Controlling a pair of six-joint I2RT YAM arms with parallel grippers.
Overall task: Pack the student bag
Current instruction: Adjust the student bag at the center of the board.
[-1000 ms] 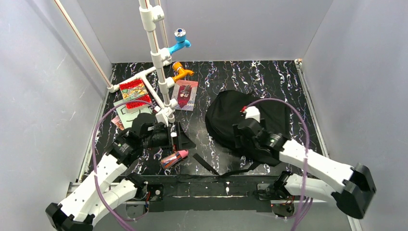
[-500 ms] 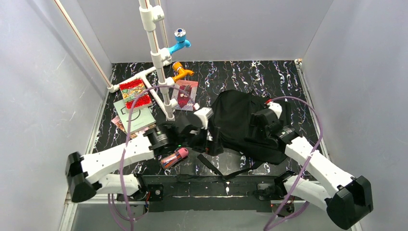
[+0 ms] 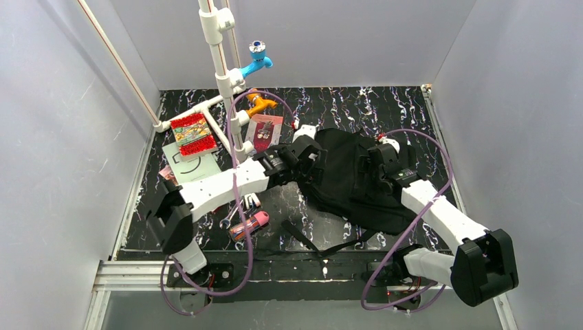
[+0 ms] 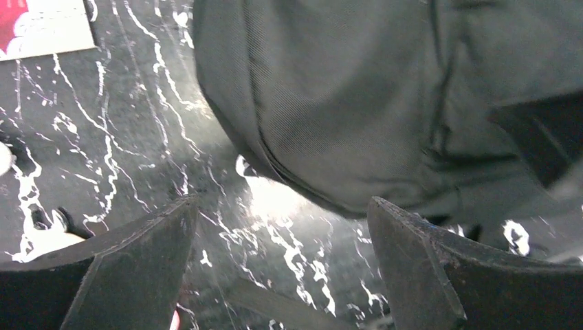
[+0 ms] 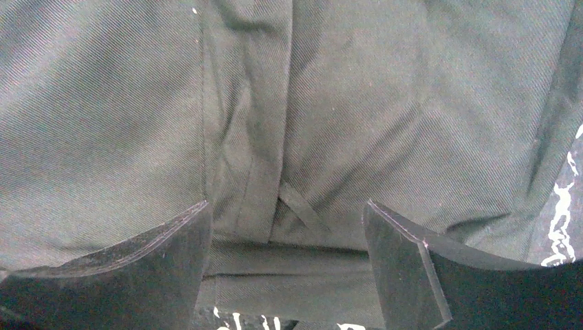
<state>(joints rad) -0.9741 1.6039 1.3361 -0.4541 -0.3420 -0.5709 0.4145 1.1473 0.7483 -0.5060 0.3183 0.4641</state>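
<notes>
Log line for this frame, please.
left end effector: open, at student bag left edge | right end effector: open, over bag | nothing held | bag flat on table

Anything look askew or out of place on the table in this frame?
Nothing damaged or spilled. The large black fabric backpack lies flat and rumpled, one strap trailing loose toward the near table edge. Books and a pink pencil case lie scattered, unpacked, at left.

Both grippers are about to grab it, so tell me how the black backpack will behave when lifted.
The student bag will probably be floppy: its fabric lies flat, creased and folded. It will likely sag between the left gripper and right gripper, both open. Its loose strap may drag across the table.
</notes>
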